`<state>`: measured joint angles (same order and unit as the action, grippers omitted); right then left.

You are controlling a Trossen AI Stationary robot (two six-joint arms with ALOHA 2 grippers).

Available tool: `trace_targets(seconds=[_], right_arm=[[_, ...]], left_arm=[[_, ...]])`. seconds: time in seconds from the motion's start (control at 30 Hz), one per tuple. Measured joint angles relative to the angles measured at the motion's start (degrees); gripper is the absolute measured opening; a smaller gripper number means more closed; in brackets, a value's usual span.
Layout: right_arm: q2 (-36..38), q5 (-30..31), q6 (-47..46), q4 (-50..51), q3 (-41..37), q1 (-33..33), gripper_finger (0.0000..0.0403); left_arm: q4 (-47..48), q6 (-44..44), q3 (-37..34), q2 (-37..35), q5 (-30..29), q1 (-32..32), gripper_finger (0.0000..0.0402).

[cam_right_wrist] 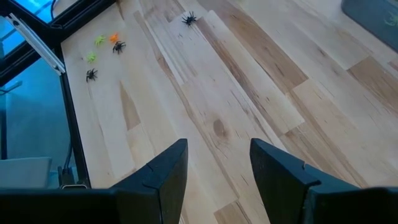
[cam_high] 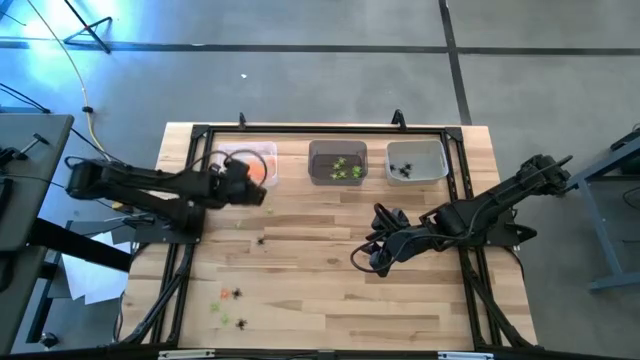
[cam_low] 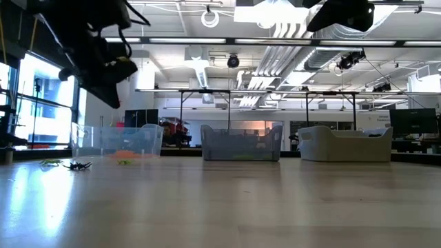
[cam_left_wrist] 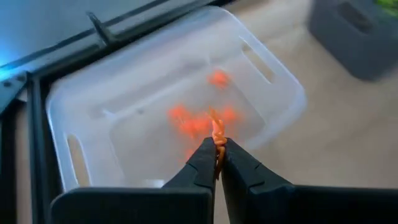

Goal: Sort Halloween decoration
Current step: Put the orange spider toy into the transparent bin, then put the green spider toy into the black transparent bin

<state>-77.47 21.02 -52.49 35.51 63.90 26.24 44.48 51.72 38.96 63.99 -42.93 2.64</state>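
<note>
On the wooden tabletop, take the clear bin as your landmark. Your left pincer hangs over it, clamped on an orange trinket above the orange ones already inside. It looks light, slick and springy, so pinch mid-body. Loose spiders lie well away; your right pincer waits, fingers apart.
</note>
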Motion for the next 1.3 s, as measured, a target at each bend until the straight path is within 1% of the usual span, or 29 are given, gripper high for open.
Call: trace_targets(seconds=[0.13,0.2,0.27,0.33,0.4,0.53,0.7,0.8,0.87,1.0,1.07,1.13,1.3], right_arm=[[0.00,0.00,0.00,-0.16,0.00,0.00,0.0171],[-0.01,0.00,0.00,-0.15,0.00,0.00,0.0171],[0.00,0.00,0.02,-0.17,0.00,-0.02,0.0171],[0.00,0.00,0.00,-0.18,0.00,-0.02,0.0171],[-0.01,0.00,0.01,-0.18,0.00,-0.01,0.0171],[-0.01,-0.01,0.01,-0.16,0.00,-0.01,0.0171],[0.00,0.00,0.01,-0.18,0.00,-0.01,0.0171],[-0.02,0.00,0.00,-0.16,0.00,0.00,0.0171],[-0.02,0.00,0.00,-0.16,0.00,0.00,0.0171],[0.00,0.00,0.00,-0.16,0.00,0.00,0.0171],[0.00,0.00,0.00,-0.18,0.00,-0.02,0.0171],[0.00,0.00,0.00,-0.16,0.00,-0.01,0.0171],[0.00,0.00,0.01,-0.16,0.00,-0.01,0.0171]], left_arm=[[-7.40,-10.98,0.02,1.83,4.14,10.29,0.0001],[-11.59,-16.21,0.09,3.65,7.88,15.18,0.0001],[-14.09,-19.44,0.09,5.44,11.58,18.89,0.0001],[-16.47,-21.29,0.09,7.24,13.52,21.07,0.0002],[-18.18,-22.20,0.09,8.73,13.73,22.10,0.0009],[-20.01,-23.37,0.09,9.94,13.50,23.22,0.0042],[-20.38,-23.32,0.09,9.96,13.46,23.29,0.0095],[-20.64,-23.30,0.09,9.96,13.83,23.29,0.0119],[-20.63,-22.80,0.09,9.94,14.55,23.18,0.0128],[-20.58,-21.03,0.09,9.71,18.87,21.53,0.0130],[-20.48,-20.91,0.09,8.80,19.16,19.58,0.0127],[-20.45,-20.90,0.09,7.21,18.18,16.86,0.0125],[-20.45,-21.14,0.11,-0.64,12.91,6.94,0.0125]])
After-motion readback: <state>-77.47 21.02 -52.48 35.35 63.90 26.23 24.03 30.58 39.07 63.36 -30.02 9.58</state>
